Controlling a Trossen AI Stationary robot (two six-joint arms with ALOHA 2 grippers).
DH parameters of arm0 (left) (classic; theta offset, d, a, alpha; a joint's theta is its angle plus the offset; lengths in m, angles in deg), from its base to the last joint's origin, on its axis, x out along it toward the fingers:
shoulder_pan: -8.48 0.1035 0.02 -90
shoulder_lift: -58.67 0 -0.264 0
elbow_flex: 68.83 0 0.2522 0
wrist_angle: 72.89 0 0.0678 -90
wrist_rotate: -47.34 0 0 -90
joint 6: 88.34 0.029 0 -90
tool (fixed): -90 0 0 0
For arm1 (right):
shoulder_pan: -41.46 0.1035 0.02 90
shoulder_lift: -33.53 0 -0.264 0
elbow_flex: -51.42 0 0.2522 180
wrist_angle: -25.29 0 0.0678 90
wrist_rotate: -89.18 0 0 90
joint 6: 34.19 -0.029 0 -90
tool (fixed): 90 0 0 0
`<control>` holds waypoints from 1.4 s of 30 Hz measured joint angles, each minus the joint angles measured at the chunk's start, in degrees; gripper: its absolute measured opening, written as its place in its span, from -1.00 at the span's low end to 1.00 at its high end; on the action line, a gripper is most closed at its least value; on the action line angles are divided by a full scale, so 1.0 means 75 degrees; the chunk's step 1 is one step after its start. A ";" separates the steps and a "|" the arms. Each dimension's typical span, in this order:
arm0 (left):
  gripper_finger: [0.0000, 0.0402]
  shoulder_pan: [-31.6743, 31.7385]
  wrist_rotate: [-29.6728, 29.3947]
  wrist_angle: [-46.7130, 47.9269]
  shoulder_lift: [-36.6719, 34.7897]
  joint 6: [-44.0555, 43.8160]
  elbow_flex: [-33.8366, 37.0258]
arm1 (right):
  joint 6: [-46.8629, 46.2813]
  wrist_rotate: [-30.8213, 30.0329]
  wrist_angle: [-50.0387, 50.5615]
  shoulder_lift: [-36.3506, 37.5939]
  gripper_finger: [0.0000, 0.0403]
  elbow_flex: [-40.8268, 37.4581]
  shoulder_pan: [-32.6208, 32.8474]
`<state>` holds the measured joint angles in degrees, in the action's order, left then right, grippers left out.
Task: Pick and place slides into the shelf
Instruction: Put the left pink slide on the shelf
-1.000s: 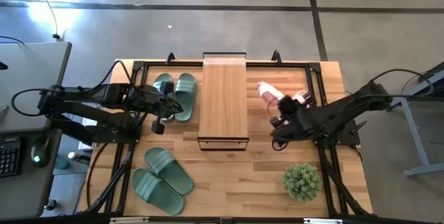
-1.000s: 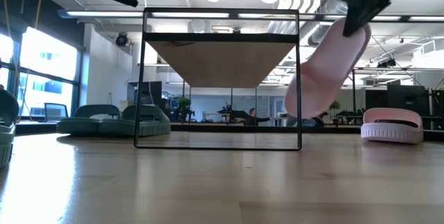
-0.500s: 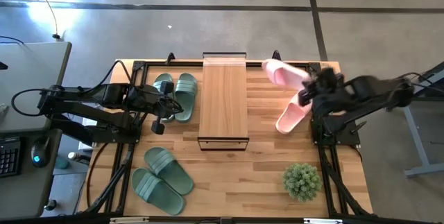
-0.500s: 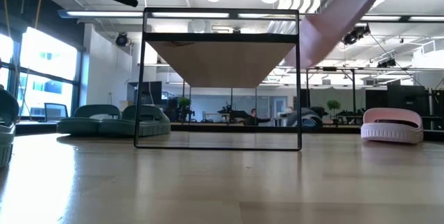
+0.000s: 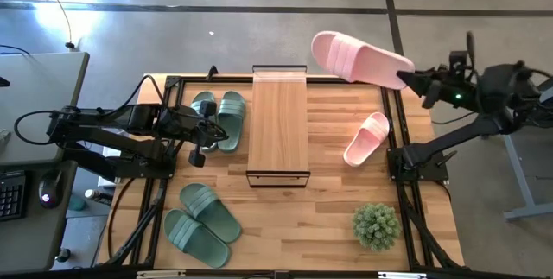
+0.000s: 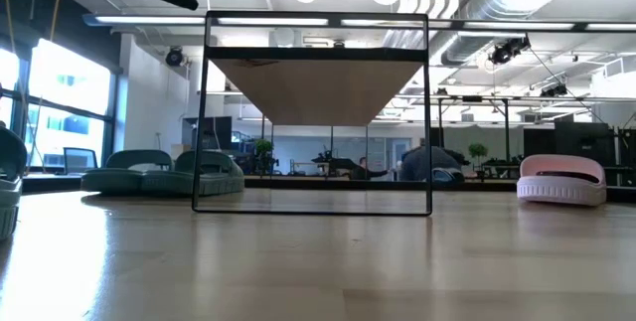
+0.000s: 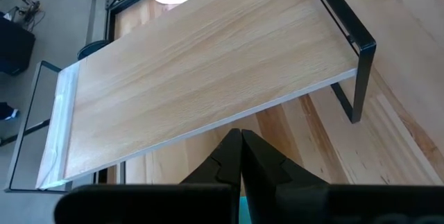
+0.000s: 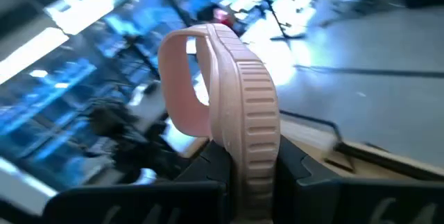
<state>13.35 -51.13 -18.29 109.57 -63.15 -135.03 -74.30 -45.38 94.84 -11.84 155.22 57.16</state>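
From above, the right pincer (image 5: pixel 413 79) pinches the heel of a pale pink slide (image 5: pixel 359 58), holding it aloft beyond the tabletop's (image 5: pixel 328 227) far right corner, sole level, toe pointing toward the shelf (image 5: pixel 278 123). A second pink slide (image 5: pixel 366 138) lies on the tabletop right of the shelf. Four sage-green slides show: two (image 5: pixel 219 117) side by side left of the shelf, beside the left pincer (image 5: pixel 206 132), and two (image 5: pixel 202 223) near the front left. One potted plant (image 5: pixel 376 225) stands front right.

At table height, the shelf (image 6: pixel 316 73) stands empty, one pink slide (image 6: pixel 562 179) on the tabletop to its right, green slides (image 6: pixel 164 174) to its left.

The left wrist camera shows the left pincer (image 7: pixel 241 141) pressed together, just short of the shelf's plank top (image 7: pixel 201 64).

The right wrist camera shows the ribbed pink slide (image 8: pixel 225 113) clamped upright between the right pincer's fingers (image 8: pixel 208 165).
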 joint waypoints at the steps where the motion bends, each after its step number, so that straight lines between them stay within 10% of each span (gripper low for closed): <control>1: -1.00 0.0000 -0.0003 0.0000 0.0000 0.0000 0.0000 | 0.0085 0.0067 -0.0108 0.0004 -0.87 0.0000 0.0002; 9: -1.00 0.0000 -0.0020 0.0000 0.0000 0.0000 0.0000 | 0.0156 0.1026 -0.0302 -0.0564 -0.87 -0.0003 -0.0511; 31: -1.00 0.0000 0.0204 0.0032 0.0000 -0.0003 0.0000 | -0.0154 1.0731 -0.2292 -0.4607 -0.87 -0.0004 -0.6608; 42: -1.00 0.0000 0.0204 0.0391 0.0000 -0.0202 0.0000 | -0.0328 1.1429 -0.3228 -0.5740 -0.87 -0.0020 -0.5807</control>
<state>13.35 -49.60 -15.36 109.57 -64.67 -135.03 -76.76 40.34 70.63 -54.89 155.07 13.61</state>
